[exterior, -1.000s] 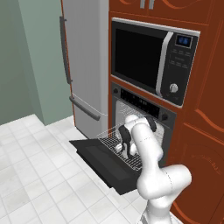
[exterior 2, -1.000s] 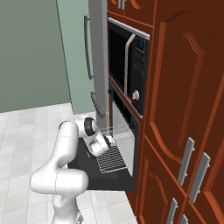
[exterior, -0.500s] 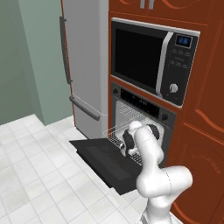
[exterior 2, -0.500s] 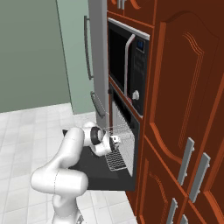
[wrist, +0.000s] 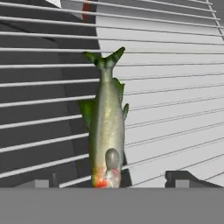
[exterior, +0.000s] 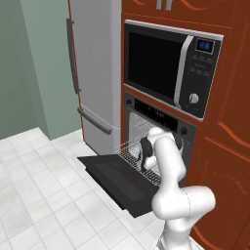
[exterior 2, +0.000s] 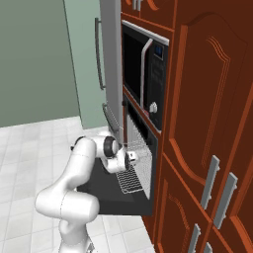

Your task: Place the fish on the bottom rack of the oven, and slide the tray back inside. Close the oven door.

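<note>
The fish [wrist: 106, 131] lies on the bottom rack [wrist: 175, 109], its length running across the wires, forked tail pointing away from the camera on the hand and head near the bottom edge of that view. So the first step, setting the fish down on the rack, looks done. What is left is the rest: the bottom rack [exterior: 131, 154] is pulled out of the oven [exterior: 161, 128] over the lowered oven door [exterior: 117, 178], so it has yet to be slid back in, and the door has yet to be shut.

The end effector [wrist: 118, 180] is spread wide and grips nothing. One dark fingertip shows to the right of the fish's head and the other well to the left of it, with bare rack wires between each tip and the fish. The fish's head therefore sits between the two fingers, just ahead of them, free of both. From the right base camera, the end effector [exterior 2: 132, 157] hangs low over the rack [exterior 2: 131, 180], in front of the oven opening.
</note>
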